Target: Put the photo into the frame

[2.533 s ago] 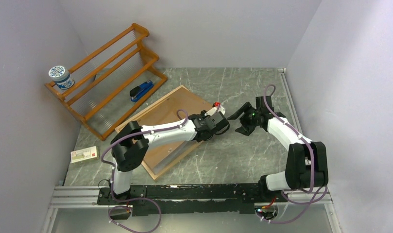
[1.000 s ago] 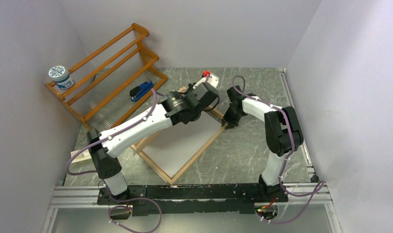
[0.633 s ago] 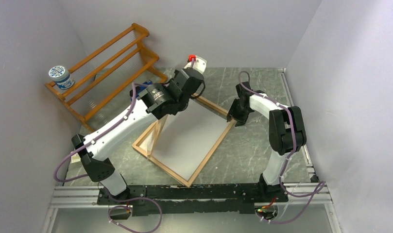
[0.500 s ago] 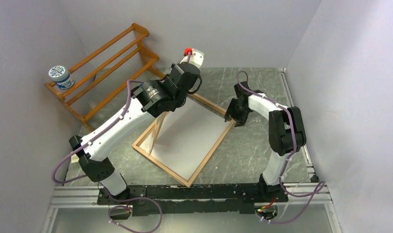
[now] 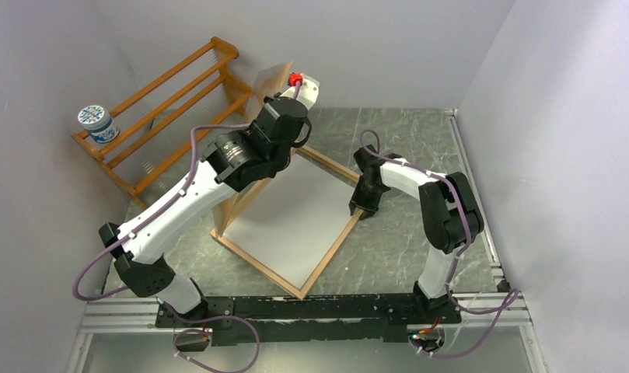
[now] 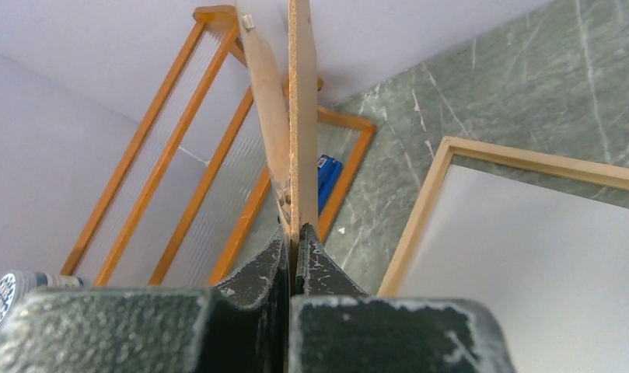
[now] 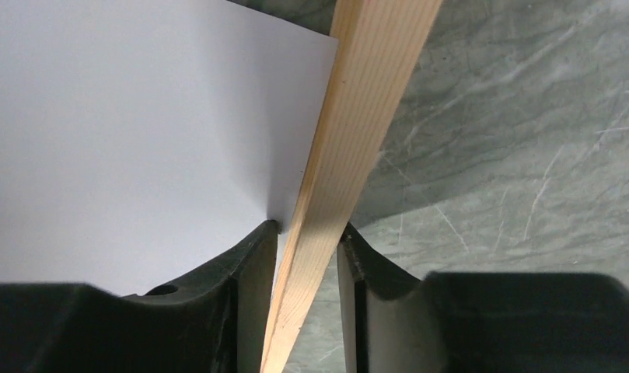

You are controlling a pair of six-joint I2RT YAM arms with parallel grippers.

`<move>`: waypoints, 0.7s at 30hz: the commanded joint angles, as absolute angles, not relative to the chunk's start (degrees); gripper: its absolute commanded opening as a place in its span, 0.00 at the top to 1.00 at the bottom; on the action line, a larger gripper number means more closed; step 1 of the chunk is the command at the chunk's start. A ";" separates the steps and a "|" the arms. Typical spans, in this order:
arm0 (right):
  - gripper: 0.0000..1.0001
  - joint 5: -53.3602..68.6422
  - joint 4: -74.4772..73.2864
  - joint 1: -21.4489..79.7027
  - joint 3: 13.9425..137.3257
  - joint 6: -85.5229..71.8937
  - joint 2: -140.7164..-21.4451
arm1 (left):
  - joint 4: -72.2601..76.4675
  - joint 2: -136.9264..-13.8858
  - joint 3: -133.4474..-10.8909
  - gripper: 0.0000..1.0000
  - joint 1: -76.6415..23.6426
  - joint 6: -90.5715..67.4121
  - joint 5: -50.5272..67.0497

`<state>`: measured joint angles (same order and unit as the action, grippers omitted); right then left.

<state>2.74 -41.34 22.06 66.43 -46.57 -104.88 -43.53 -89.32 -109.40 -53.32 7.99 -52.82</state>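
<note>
The frame (image 5: 256,264), a thin light-wood rectangle, lies flat mid-table. Inside it lies the photo (image 5: 291,217), plain white back up. My left gripper (image 5: 286,95) is raised near the back wall, shut on the edge of a thin brown backing board (image 5: 274,78) that stands steeply tilted above the frame's far-left side. The left wrist view shows the board (image 6: 302,116) pinched edge-on in that gripper (image 6: 297,229), with frame (image 6: 416,225) and photo (image 6: 529,264) below. My right gripper (image 5: 360,208) straddles the frame's right rail (image 7: 365,101); its fingertips (image 7: 264,241) are closing on both sides, beside the photo (image 7: 124,116).
An orange-brown slatted rack (image 5: 171,116) leans at the back left with a blue-and-white cup (image 5: 97,123) on it. A blue stapler (image 6: 326,172) lies at the rack's foot. Walls close in the back and right sides.
My left arm has lifted the backing board off the frame and up toward the back wall, baring the white sheet. My right gripper slid nearer along the right rail and narrowed onto it.
</note>
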 commanded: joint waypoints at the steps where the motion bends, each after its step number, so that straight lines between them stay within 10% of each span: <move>1: 0.66 0.85 -43.73 22.31 67.34 -48.98 -101.60 | -39.11 -85.28 -109.16 0.97 -52.05 11.88 -56.99; 12: 0.95 3.14 -48.58 22.25 73.75 -47.08 -94.12 | -40.93 -84.49 -104.46 0.97 -47.14 8.24 -53.43; 21: 1.00 1.84 -48.88 20.91 74.71 -45.10 -93.75 | -40.82 -84.45 -100.59 0.98 -45.15 7.59 -50.15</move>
